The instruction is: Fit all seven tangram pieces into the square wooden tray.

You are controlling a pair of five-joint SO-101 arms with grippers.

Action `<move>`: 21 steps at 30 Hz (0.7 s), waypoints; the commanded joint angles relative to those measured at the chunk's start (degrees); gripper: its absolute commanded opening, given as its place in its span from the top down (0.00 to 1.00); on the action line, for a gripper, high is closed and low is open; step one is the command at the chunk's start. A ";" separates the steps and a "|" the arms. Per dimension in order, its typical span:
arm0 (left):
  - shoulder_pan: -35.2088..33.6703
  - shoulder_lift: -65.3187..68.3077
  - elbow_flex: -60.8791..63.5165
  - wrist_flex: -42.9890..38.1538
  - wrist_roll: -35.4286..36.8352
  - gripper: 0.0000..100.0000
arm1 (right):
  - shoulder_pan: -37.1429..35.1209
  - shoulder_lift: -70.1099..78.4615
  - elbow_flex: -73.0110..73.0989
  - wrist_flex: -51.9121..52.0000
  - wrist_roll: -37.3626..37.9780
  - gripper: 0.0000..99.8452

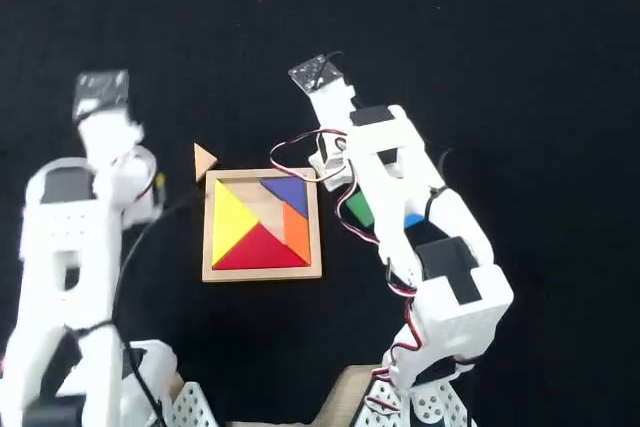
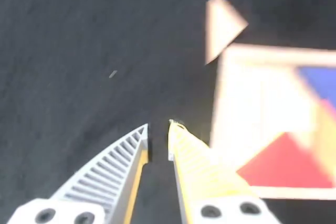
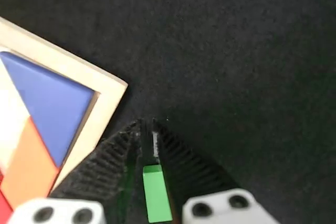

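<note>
tray: the square wooden tray point(image 1: 262, 273) is sitting mid-table on the black cloth point(image 1: 500, 97), its raised pale rim boxing the flat pieces in so they are not sliding out.
inside it: a yellow triangle point(image 1: 232, 222) is lying at 9 o'clock, a red triangle point(image 1: 262, 249) at 6, a blue triangle point(image 1: 285, 190) around 12 to 1, and an orange piece point(image 1: 296, 229) at 3. bare pale floor is showing from the centre up toward 12, so i'm judging the job a little over half done.
loose wood: a small unpainted wooden triangle point(image 1: 204, 159) is lying flat on the cloth just off the tray's 10 o'clock corner, near it but seemingly not touching.
right gripper: the right gripper point(image 3: 147, 127) is hanging low just outside the tray's 1 o'clock corner. its ribbed black fingers point(image 3: 100, 177) are shut and empty above a slim green piece point(image 3: 156, 195), which is lying on the cloth, most likely for carrying to the gap.
light blue piece: the light blue piece point(image 1: 412, 219) is peeking out beside the right arm at 3 o'clock, well apart from the tray.
left gripper: the left gripper point(image 2: 158, 127) is hovering at the tray's 9 o'clock side. its ribbed fingers point(image 2: 105, 177) are parted by a narrow slit and carrying nothing. the wooden triangle is lying ahead, so i'm guessing that is its next pick.
feel: the pieces are looking thin, hard and smooth-painted with crisp edges, so they are needing to go in flat and squarely turned.
</note>
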 commanded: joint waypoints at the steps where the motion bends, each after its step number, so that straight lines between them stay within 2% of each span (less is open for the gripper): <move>1: 6.55 9.58 -12.70 0.79 7.03 0.91 | 0.70 -2.42 -0.22 -0.88 -0.53 0.99; 5: 9.45 21.36 -19.47 0.53 13.45 0.82 | 0.70 -2.42 0.92 -2.90 -0.53 0.99; 7: 9.71 26.46 -23.16 0.44 14.07 0.78 | 0.70 -2.42 1.54 -3.87 -0.53 0.99; 15: 9.71 40.18 -26.15 -10.55 14.42 0.80 | 0.70 -2.42 1.80 -4.48 -0.09 0.99; 21: 8.04 43.96 -26.51 -14.42 14.42 0.80 | 0.44 -2.42 1.54 -4.57 0.00 0.99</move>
